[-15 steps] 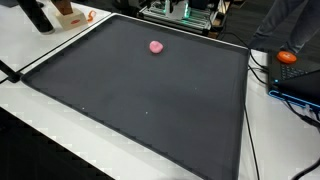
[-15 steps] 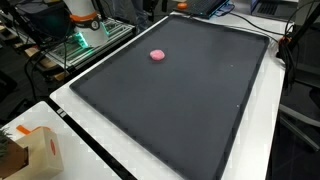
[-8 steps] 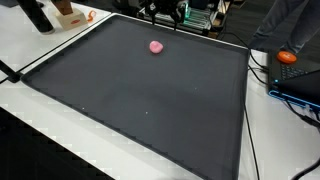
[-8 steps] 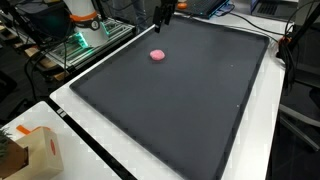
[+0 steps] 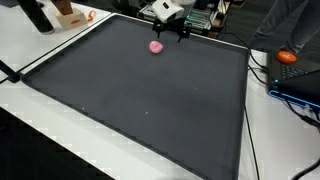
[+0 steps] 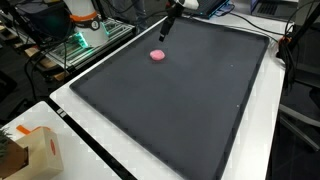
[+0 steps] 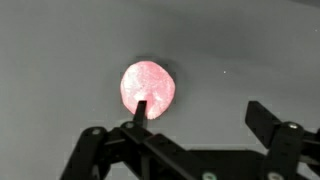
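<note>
Count: one pincer [image 5: 169, 32], one pink lump [image 5: 156, 46], one black mat [image 5: 150, 105], one white tabletop [image 5: 55, 48] under it.

Pincer: jaws spread wide and gripping nothing. In the wrist view both fingers show, two in all. One finger [image 7: 140, 109] overlaps the lower edge of the pink lump [image 7: 147, 88] in the picture. The second finger [image 7: 262, 118] stands well off to the side over bare mat [image 7: 60, 40]. The midpoint of the pincer [image 7: 200, 115] therefore sits beside the lump rather than over it.

Height: in both exterior views the pincer [image 6: 163, 33] hangs above the mat [image 6: 190, 105], clear of its surface. It is near the lump [image 6: 157, 56] without touching it.

Pink lump: a single small, rounded piece lying flat on the mat. It sits close to the mat edge that borders the rack of equipment, away from the corners. Nothing else lies on the mat.

Surroundings: the mat covers most of the tabletop [image 6: 95, 145], with a white margin left around it. One cardboard box [image 6: 35, 152] stands on a separate white table across a dark gap in an exterior view. One orange object [image 5: 288, 57] rests off the mat's side edge among cables in an exterior view. What it is cannot be told.
</note>
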Controlling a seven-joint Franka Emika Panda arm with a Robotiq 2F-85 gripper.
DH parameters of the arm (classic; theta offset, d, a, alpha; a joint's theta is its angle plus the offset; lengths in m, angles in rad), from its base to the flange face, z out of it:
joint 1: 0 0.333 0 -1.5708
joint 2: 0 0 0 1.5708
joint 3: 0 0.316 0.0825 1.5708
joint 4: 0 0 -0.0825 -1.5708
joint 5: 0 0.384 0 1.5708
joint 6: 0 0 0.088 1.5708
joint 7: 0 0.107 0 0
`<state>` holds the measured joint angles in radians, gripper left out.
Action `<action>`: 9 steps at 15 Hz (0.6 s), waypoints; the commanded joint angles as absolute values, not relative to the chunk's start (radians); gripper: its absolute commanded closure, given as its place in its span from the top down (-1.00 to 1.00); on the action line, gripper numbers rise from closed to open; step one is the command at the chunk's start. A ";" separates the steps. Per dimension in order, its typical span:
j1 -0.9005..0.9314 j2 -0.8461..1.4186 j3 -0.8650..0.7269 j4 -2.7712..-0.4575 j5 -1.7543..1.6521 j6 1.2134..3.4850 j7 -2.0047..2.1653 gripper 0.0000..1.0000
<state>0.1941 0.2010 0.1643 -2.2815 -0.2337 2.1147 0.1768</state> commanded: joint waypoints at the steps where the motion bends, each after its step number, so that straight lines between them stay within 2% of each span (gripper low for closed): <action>1: 0.237 0.282 0.163 -2.225 -0.302 2.068 0.202 1.00; 9: 0.292 0.363 0.153 -2.175 -0.425 2.045 0.189 1.00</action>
<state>0.2678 0.3269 0.1636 -2.2051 -0.3677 2.0732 0.1800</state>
